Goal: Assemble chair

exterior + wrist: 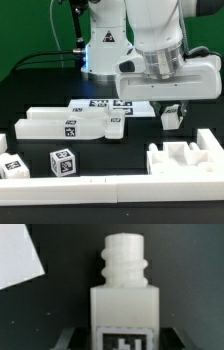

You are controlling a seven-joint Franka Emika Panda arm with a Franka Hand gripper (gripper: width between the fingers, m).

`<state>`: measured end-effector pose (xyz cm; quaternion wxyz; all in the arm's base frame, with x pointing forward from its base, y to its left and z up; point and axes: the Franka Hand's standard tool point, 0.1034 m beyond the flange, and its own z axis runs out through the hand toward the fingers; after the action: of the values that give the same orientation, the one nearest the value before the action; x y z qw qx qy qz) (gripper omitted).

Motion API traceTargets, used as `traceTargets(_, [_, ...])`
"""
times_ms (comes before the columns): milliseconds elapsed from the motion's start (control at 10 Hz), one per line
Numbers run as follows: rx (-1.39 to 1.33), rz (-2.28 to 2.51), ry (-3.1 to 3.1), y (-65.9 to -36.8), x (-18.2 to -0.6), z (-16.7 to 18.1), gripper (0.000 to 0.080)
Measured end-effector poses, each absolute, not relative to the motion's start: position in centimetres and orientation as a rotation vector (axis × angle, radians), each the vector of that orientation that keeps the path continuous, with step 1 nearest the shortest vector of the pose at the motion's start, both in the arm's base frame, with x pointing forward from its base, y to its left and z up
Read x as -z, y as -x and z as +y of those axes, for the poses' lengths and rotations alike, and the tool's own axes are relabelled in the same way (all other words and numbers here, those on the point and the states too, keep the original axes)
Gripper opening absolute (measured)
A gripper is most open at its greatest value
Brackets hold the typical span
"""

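The gripper (172, 113) is closed on a small white plastic chair leg (122, 297). The leg is a square block with a round ridged peg on one end and a black-and-white tag on one face. The dark fingers (72, 339) press on the flat sides of the block near the tag end, and the peg sticks out free. The leg is to the exterior view's right of the long flat white plastic slab (60, 125), well apart from it and low over the black table (140, 140). I cannot tell if it touches the table. The leg looks light, hard and stiff, so it should not bend or squash. Its smooth sides may be a bit slippery, so it could turn in a loose grip. The flat sides are the best place to hold it, because the round peg would roll and has to go into a hole. To the right of the slab, past the leg, stands a chunky white notched wall (185, 158) that the leg could bump. A small white cube with tags (63, 160) sits in front of the slab, and the thin marker board (100, 103) lies behind it. The bare table between the slab and the wall gives the most room to move.
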<state>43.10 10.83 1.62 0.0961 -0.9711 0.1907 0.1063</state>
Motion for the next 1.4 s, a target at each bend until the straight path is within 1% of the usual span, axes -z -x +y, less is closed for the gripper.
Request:
traceTargets(200, [-0.316, 0.566, 2.877, -43.1, -1.6, 10.8, 0.0281])
traceTargets(300, [-0.334, 0.567, 2.873, -43.0, -1.6, 10.8, 0.0453])
traceTargets(400, [-0.379, 0.575, 2.855, -43.0, -1.8, 10.6, 0.0589])
traceTargets(500, [-0.445, 0.602, 2.816, -43.9, -2.6, 10.0, 0.0589])
traceTargets(600, [-0.503, 0.654, 2.776, -45.0, -3.3, 9.4, 0.0639])
traceTargets(700, [-0.668, 0.676, 2.706, -45.2, -3.6, 9.3, 0.0639])
traceTargets(800, [-0.753, 0.693, 2.668, -46.0, -3.1, 9.3, 0.0647])
traceTargets(900, [-0.780, 0.686, 2.666, -45.8, -2.7, 9.9, 0.0647])
traceTargets(1000, [-0.864, 0.657, 2.644, -45.1, -2.7, 10.6, 0.0649])
traceTargets(1200, [-1.035, 0.602, 2.548, -44.8, -2.6, 10.0, 0.0649])
traceTargets(1400, [-1.165, 0.501, 2.436, -45.2, -2.1, 9.2, 0.0649])
